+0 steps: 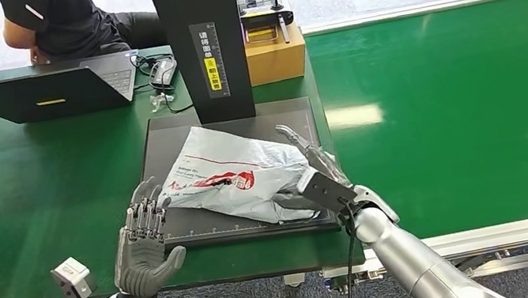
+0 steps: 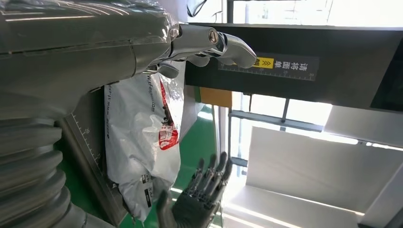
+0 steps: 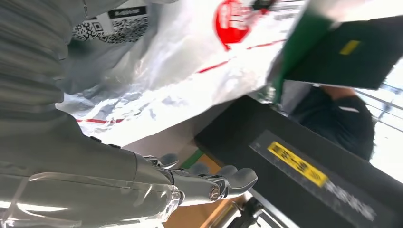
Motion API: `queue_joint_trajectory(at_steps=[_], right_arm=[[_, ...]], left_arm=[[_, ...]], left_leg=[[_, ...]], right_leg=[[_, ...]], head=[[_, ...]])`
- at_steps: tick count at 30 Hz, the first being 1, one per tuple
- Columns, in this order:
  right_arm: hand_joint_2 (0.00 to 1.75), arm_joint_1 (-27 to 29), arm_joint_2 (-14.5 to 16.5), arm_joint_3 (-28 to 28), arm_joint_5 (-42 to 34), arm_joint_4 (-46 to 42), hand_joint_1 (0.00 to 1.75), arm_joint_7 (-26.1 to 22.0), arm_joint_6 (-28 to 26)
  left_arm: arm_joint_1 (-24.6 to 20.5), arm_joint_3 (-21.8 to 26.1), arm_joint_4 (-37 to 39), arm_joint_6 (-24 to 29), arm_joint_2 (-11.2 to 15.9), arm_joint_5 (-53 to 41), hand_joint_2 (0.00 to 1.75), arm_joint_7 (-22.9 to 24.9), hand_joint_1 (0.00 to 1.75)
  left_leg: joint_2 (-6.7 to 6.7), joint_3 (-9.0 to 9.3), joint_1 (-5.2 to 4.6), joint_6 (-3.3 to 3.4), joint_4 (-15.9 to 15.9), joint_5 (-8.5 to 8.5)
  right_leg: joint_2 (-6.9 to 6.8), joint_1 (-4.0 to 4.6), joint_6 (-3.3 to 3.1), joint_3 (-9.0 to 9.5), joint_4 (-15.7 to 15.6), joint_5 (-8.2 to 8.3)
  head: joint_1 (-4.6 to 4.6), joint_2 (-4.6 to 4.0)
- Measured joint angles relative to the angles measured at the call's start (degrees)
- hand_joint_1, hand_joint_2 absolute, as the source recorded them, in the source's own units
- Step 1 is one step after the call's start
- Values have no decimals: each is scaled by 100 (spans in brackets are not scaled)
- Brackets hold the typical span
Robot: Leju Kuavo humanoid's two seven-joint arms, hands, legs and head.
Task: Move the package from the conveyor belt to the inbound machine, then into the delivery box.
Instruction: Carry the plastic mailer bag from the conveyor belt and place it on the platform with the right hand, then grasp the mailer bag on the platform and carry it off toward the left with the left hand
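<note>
The green conveyor belt [image 1: 463,109] runs beside the inbound machine's black platform [image 1: 163,141], which lies on the green tabletop [image 1: 53,198]. From the platform's far edge rises the machine's black column [image 1: 199,39]. An open laptop [image 1: 44,94] stands on the tabletop beyond the platform, and a person [image 1: 64,20] sits behind it. The package [image 1: 237,173], a white bag printed in red, lies flat on the platform. The right hand [image 1: 313,173] rests at the package's belt-side edge, fingers extended; whether it grips cannot be told. The left hand [image 1: 143,240] hovers at the platform's near corner, fingers spread, holding nothing.
</note>
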Motion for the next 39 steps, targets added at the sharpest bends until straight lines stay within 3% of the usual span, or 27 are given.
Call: queue_joint_trajectory(at_steps=[10,16,21,30,39], right_arm=[[175,1352,-250,-704,-958,-1889,0,-155,434],[175,2154,-233,-1077,-320,-2815,0,20,69],[175,2627,-65,-1468,-123,-3054,0,133,-138],[175,3210,294,-2083,-222,-3269,0,201,379],[175,3414,469,-2265,-37,-3317,0,224,625]], left_arm=[[143,-32,14,9,30,50,175,1,0],[165,-26,-1,7,32,-87,175,25,0],[172,-24,-99,-21,23,-271,175,91,0],[164,-10,-139,-317,-20,-172,175,140,0],[-91,-368,-138,319,-57,-1592,175,138,0]], left_leg=[[-1,-1,0,6,0,-13],[-1,0,0,5,-1,-15],[-1,1,0,5,-1,-15],[-1,2,0,5,-1,-15],[0,3,-1,6,0,-15]], right_leg=[[0,-1,8,0,-2,-8],[0,-1,7,1,-2,-11],[0,-1,7,3,-2,-11],[1,-1,7,3,-2,-11],[1,-1,8,4,-2,-10]], head=[[0,0],[0,0],[0,0],[0,0],[1,0]])
